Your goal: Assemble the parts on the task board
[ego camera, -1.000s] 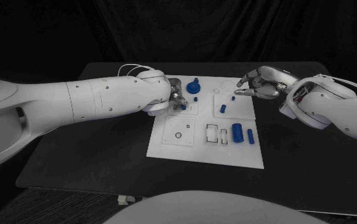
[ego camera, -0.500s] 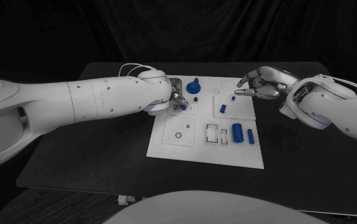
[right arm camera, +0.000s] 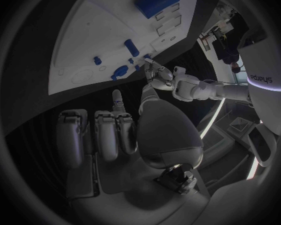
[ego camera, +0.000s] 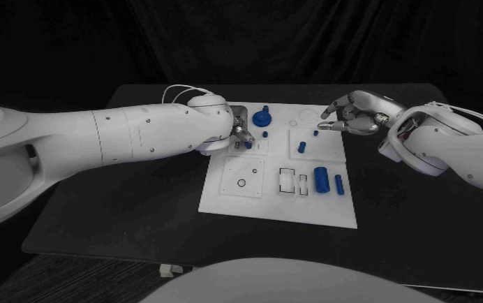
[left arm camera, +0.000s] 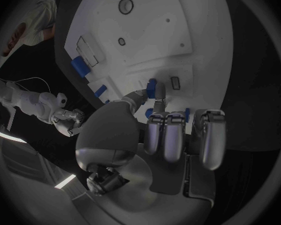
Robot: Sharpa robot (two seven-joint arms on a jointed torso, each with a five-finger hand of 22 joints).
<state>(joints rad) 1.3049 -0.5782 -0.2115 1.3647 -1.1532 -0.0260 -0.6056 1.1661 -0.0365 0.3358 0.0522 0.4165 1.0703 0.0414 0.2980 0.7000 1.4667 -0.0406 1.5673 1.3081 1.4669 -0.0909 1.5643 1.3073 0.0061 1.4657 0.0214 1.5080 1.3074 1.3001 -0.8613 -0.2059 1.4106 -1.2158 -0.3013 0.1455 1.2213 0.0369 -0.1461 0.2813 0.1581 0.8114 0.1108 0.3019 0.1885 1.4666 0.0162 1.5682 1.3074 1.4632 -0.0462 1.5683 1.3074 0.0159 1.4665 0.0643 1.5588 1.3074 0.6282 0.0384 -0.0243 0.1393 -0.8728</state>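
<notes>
The white task board (ego camera: 277, 202) lies mid-table. At its far left part my left hand (ego camera: 237, 130) pinches a small blue peg (ego camera: 248, 144) between thumb and a finger, low over the board. The left wrist view shows that peg (left arm camera: 152, 88) upright at the fingertips of the left hand (left arm camera: 168, 135), close to a small rectangular slot on the board (left arm camera: 153, 30). My right hand (ego camera: 352, 118) hovers at the board's far right edge with fingers curled and nothing in them; the right hand (right arm camera: 128, 135) looks the same in its wrist view.
A blue knob (ego camera: 262, 116) stands at the board's far edge. Small blue pegs (ego camera: 264, 134) (ego camera: 315, 133) (ego camera: 301, 146) sit across the middle. A thick blue cylinder (ego camera: 321, 179) and a slim one (ego camera: 339, 184) lie near the right side. Black table (ego camera: 121, 198) surrounds the board.
</notes>
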